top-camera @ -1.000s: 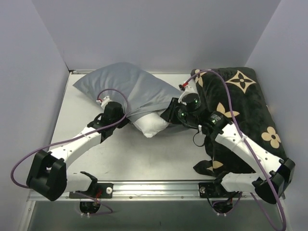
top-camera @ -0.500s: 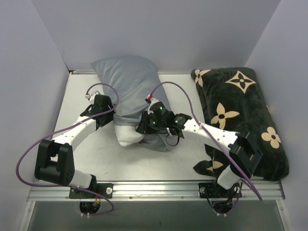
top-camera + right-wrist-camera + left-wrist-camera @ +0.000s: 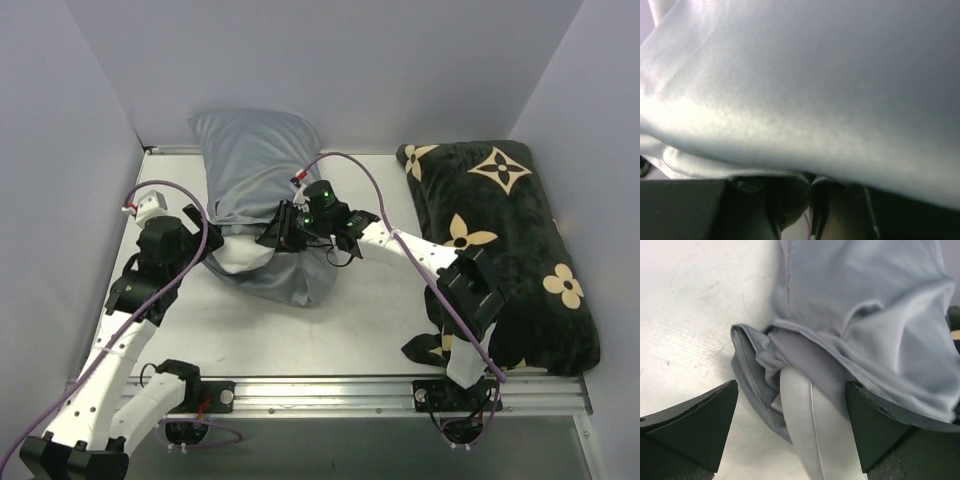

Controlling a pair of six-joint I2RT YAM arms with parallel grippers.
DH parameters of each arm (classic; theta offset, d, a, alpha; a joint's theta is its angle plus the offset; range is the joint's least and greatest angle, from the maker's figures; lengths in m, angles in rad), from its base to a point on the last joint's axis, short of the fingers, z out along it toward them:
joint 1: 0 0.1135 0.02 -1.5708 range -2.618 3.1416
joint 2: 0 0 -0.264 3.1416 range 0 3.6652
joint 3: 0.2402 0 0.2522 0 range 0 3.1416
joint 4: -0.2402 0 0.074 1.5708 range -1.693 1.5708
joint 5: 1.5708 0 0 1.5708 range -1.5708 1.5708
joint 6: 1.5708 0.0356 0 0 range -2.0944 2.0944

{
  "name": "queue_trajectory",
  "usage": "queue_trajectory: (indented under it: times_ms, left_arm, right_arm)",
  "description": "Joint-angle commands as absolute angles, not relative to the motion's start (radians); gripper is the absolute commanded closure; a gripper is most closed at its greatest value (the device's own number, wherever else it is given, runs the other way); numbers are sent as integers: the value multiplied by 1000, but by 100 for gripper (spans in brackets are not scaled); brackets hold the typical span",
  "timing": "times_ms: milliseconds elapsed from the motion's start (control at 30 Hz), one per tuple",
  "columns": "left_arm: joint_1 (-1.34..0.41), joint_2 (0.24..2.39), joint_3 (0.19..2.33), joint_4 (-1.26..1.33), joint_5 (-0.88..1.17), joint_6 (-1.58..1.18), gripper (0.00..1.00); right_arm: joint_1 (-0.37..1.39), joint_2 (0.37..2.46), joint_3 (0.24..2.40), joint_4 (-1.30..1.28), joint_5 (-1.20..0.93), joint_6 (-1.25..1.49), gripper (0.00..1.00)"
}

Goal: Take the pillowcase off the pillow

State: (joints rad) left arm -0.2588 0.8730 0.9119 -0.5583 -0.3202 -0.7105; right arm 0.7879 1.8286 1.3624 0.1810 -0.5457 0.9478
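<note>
Left hand (image 3: 791,390) wide astride pillow (image 3: 801,440) in pillowcase (image 3: 865,315)

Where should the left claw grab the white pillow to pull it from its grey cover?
The bare corner of the pillow poking from the pillowcase mouth. Come from that open end, where the left gripper sits, jaws open either side; everything else is wrapped in cloth.
</note>
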Motion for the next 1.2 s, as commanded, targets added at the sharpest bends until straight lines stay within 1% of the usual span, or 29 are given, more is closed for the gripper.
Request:
queue_trajectory:
  times_ms: [0,167,333,533,633,767,933,1033,1167]
  left_arm:
    - [-268,807,945,-672,-250,-706,2]
    - [-291,678,902,-718,-166,-765,3]
    - [-328,620,888,-687,-95,-825,3]
    - [-364,643,897,-675,-107,-844,3]
    - [-376,658,859,-588,-103,-873,3]
    - [-391,679,772,-393,-107,-910,2]
    - [-420,712,712,-199,-135,-936,3]
    - [-445,700,699,-154,-172,-930,3]
    - [-456,683,709,-161,-184,-904,3]
  right_arm:
    - [755,1836,1463,362,-574,1003,100]
    - [746,1856,1509,348,-568,1014,100]
    - [747,1874,1551,310,-549,1005,100]
    - [752,1878,1563,304,-545,1006,100]
    - [755,1871,1565,292,-538,999,100]
    - [759,1859,1555,288,-538,994,100]
    - [759,1845,1539,273,-534,976,100]
    - [759,1841,1525,273,-532,973,100]
    - [758,1841,1522,275,-534,973,100]
